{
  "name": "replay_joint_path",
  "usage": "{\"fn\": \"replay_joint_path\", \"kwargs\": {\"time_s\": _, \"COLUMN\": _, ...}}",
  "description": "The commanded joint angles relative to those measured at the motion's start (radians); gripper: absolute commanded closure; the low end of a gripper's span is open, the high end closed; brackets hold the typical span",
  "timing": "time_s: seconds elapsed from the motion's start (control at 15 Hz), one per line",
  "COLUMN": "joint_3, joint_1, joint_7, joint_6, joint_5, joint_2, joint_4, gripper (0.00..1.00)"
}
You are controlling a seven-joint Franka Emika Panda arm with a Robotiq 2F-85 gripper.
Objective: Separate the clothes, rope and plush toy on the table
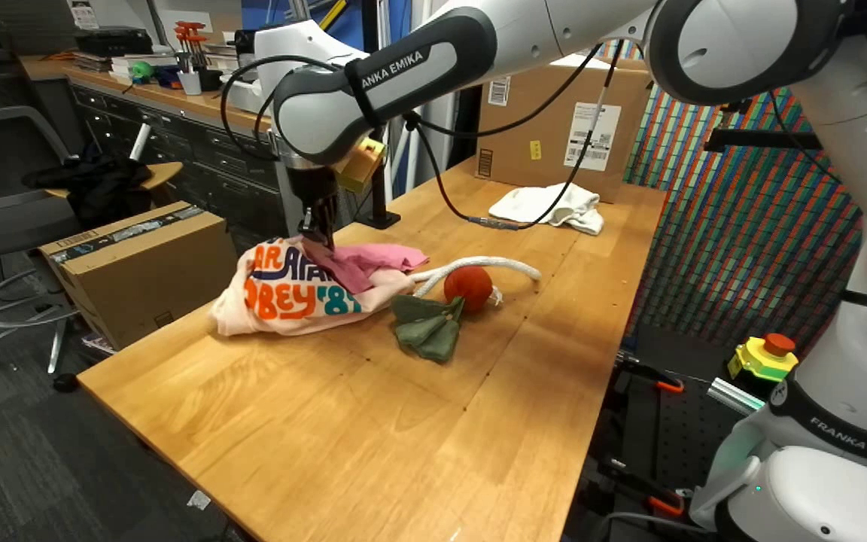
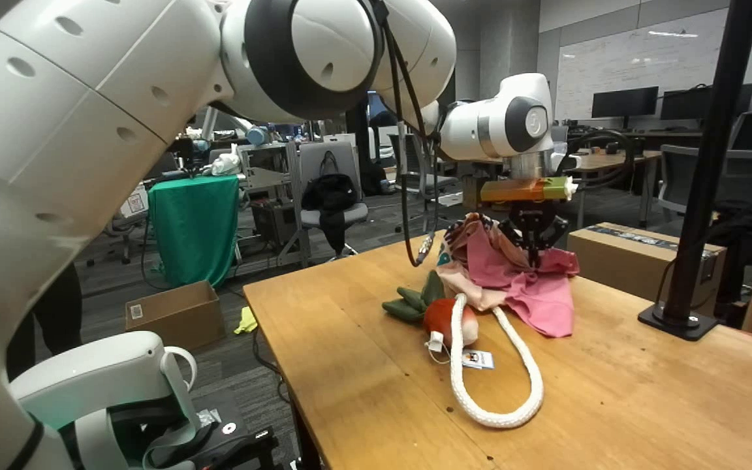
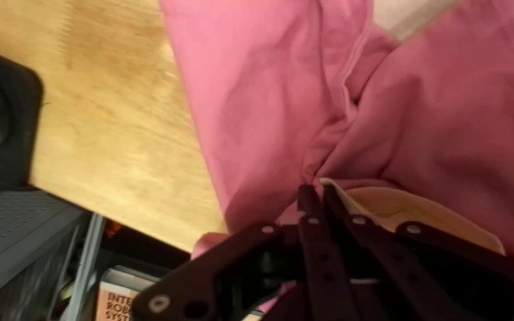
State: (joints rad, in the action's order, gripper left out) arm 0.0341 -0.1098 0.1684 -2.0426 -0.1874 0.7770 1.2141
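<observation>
From left to right in an exterior view we find a lettered pale pink cloth (image 1: 290, 295) heaped on the table (image 1: 343, 421), then the pincer (image 3: 318, 189) clenched on a fold of darker pink cloth (image 1: 377, 259), then a plush radish (image 1: 468, 289) near the heap, a white rope (image 1: 488, 261) whose ends vanish at the cloth, and, well apart, a white cloth (image 1: 538, 203). We judge freeing the clothes the step in hand; the next move calls for a slow lift away from radish and rope, lest the rope drag along. A paper tag (image 2: 478, 359) by the radish and the rope's whole loop show in an exterior view without the white cloth; our wrist view shows the pinched fold closely, but neither rope nor radish
</observation>
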Motion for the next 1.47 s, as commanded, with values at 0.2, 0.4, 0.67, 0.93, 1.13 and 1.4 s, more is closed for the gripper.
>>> {"fn": "replay_joint_path", "kwargs": {"time_s": 0.2, "joint_3": -0.149, "joint_1": -0.106, "joint_7": -0.181, "joint_6": -0.027, "joint_5": -0.278, "joint_2": -0.067, "joint_4": 0.045, "gripper": 0.94}}
{"fn": "replay_joint_path", "kwargs": {"time_s": 0.4, "joint_3": -0.206, "joint_1": -0.152, "joint_7": -0.279, "joint_6": -0.018, "joint_5": -0.420, "joint_2": -0.080, "joint_4": 0.065, "gripper": 0.94}}
{"fn": "replay_joint_path", "kwargs": {"time_s": 0.67, "joint_3": -0.254, "joint_1": -0.194, "joint_7": -0.436, "joint_6": 0.005, "joint_5": -0.629, "joint_2": -0.107, "joint_4": 0.103, "gripper": 0.94}}
{"fn": "replay_joint_path", "kwargs": {"time_s": 0.93, "joint_3": -0.262, "joint_1": -0.211, "joint_7": -0.627, "joint_6": 0.046, "joint_5": -0.845, "joint_2": -0.169, "joint_4": 0.168, "gripper": 0.94}}
{"fn": "replay_joint_path", "kwargs": {"time_s": 1.13, "joint_3": -0.242, "joint_1": -0.207, "joint_7": -0.758, "joint_6": 0.111, "joint_5": -0.992, "joint_2": -0.243, "joint_4": 0.227, "gripper": 0.94}}
{"fn": "replay_joint_path", "kwargs": {"time_s": 1.4, "joint_3": -0.192, "joint_1": -0.183, "joint_7": -0.891, "joint_6": 0.210, "joint_5": -1.128, "joint_2": -0.367, "joint_4": 0.318, "gripper": 0.94}}
